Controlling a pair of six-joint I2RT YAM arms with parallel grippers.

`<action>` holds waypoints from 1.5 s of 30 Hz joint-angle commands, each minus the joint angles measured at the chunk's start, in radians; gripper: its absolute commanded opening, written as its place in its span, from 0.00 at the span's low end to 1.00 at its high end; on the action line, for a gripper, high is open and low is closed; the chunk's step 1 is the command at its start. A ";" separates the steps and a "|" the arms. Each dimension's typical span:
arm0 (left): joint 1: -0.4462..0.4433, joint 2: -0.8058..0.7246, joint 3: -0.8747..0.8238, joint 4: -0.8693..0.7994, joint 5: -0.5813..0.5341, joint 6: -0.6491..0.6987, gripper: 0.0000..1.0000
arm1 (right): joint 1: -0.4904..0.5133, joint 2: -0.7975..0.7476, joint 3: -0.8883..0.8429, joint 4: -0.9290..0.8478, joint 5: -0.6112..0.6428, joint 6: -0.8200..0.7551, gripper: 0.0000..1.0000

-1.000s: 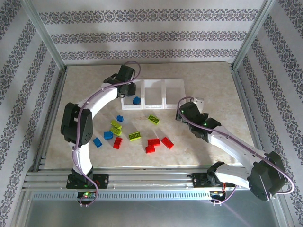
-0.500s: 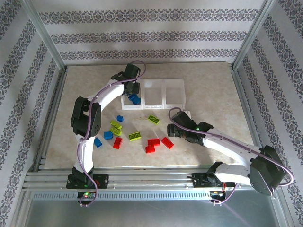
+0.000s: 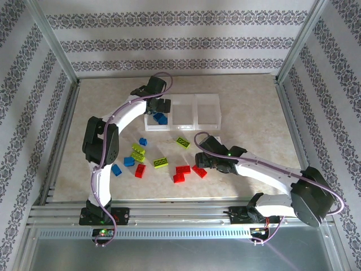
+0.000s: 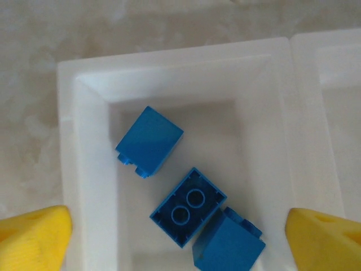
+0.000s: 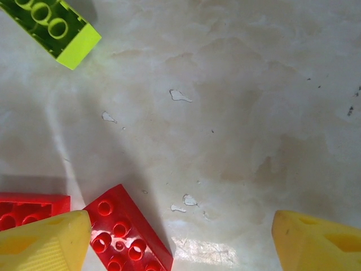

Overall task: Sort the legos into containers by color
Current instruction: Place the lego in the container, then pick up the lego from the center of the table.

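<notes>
Three translucent white containers stand in a row at the back: left (image 3: 150, 125), middle (image 3: 183, 111) and right (image 3: 207, 109). My left gripper (image 3: 160, 107) hangs open over the left container (image 4: 67, 141), holding nothing (image 4: 180, 241). Three blue legos (image 4: 150, 139) (image 4: 188, 206) (image 4: 228, 244) lie loose on its floor. My right gripper (image 3: 201, 161) is open and low over the table (image 5: 180, 243). A red lego (image 5: 127, 231) lies just inside its left finger (image 5: 42, 243). A second red lego (image 5: 25, 208) sits behind that finger. A lime lego (image 5: 53, 25) lies farther ahead.
Loose legos are scattered on the table's near middle: blue ones (image 3: 142, 141) (image 3: 117, 169), lime ones (image 3: 138, 153) (image 3: 161, 162) (image 3: 182, 141) and red ones (image 3: 140, 170) (image 3: 183, 169) (image 3: 198, 170). Metal frame posts (image 3: 56, 48) stand at the corners.
My left gripper has opened over the left container and a blue lego it carried now lies inside. My right arm has swung left and down to the red legos.
</notes>
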 commanded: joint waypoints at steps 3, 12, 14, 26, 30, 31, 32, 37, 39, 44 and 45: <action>-0.005 -0.159 -0.065 -0.004 -0.091 -0.010 1.00 | 0.011 0.063 0.069 0.026 -0.007 -0.043 0.82; 0.027 -0.346 -0.253 0.097 -0.140 -0.058 1.00 | 0.004 0.214 0.188 0.101 0.013 -0.153 0.79; 0.049 -0.366 -0.284 0.098 -0.121 -0.074 1.00 | 0.001 0.265 0.236 0.100 0.016 -0.177 0.78; 0.172 -0.589 -0.559 0.138 -0.121 -0.130 1.00 | -0.048 0.563 0.460 0.097 -0.034 -0.292 0.73; 0.201 -0.637 -0.602 0.122 -0.136 -0.125 1.00 | -0.066 0.627 0.514 0.094 -0.067 -0.311 0.69; 0.206 -0.647 -0.613 0.120 -0.138 -0.126 1.00 | -0.066 0.641 0.527 0.090 -0.069 -0.316 0.69; 0.211 -0.654 -0.621 0.118 -0.138 -0.126 1.00 | -0.065 0.649 0.536 0.088 -0.074 -0.321 0.68; 0.226 -0.681 -0.663 0.118 -0.141 -0.130 1.00 | -0.067 0.697 0.574 0.068 -0.089 -0.331 0.61; 0.231 -0.696 -0.681 0.126 -0.140 -0.134 1.00 | -0.066 0.705 0.577 0.064 -0.096 -0.330 0.57; 0.248 -0.735 -0.708 0.150 -0.126 -0.142 1.00 | -0.064 0.701 0.565 0.058 -0.113 -0.317 0.48; 0.251 -0.742 -0.712 0.155 -0.123 -0.143 1.00 | -0.063 0.698 0.559 0.057 -0.116 -0.316 0.46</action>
